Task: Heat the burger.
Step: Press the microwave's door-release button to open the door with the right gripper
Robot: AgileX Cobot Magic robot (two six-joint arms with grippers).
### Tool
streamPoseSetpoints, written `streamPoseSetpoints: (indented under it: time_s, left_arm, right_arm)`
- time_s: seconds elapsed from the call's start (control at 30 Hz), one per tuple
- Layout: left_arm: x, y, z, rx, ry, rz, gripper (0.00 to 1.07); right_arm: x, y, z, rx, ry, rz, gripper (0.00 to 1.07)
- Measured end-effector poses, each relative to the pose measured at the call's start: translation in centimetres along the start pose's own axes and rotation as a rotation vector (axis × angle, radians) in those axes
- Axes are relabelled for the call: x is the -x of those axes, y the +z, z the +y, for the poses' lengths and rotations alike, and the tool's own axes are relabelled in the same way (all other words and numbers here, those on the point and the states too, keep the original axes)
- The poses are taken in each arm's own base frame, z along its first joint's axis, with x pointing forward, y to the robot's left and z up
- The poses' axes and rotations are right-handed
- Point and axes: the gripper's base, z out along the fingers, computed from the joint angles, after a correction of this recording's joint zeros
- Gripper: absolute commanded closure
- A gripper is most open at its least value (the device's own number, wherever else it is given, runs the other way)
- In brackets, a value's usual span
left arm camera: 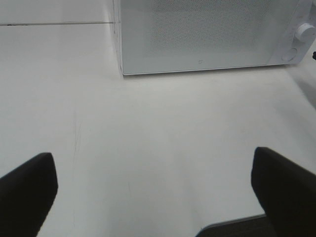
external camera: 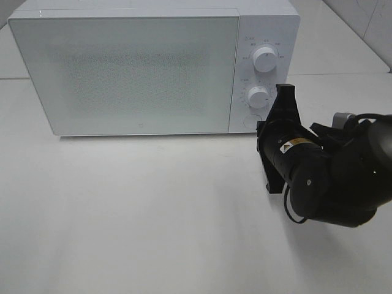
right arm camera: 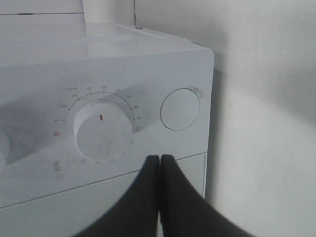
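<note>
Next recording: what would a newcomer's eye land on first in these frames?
The big white microwave, door closed, fills the back of the table. The right gripper, jaws shut, points at its control panel between the lower dial and the round button. The left gripper hangs open over the table; no burger is in view.
</note>
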Motion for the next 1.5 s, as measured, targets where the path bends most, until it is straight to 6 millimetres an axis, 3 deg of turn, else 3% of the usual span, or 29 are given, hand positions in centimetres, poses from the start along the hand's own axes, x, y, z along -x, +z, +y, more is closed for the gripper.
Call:
streamPoseSetpoints:
  time_s: [0.27, 0.73, 1.5]
  left_arm:
    - [0.0, 0.0, 0.0, 0.000, 0.000, 0.000, 0.06]
    - [0.0, 0.0, 0.0, 0.000, 0.000, 0.000, 0.06]
    - [0.0, 0.0, 0.0, 0.000, 0.000, 0.000, 0.06]
  right_arm:
    - [0.0, 1.8, 0.5, -0.012, -0.015, -0.008, 1.07]
    - [-1.2, 4.6, -1.0, -0.044, -0.032, -0.004, 1.07]
    - [-0.9, 6.9, -1.5, -0.041, -0.020, -0.030, 1.07]
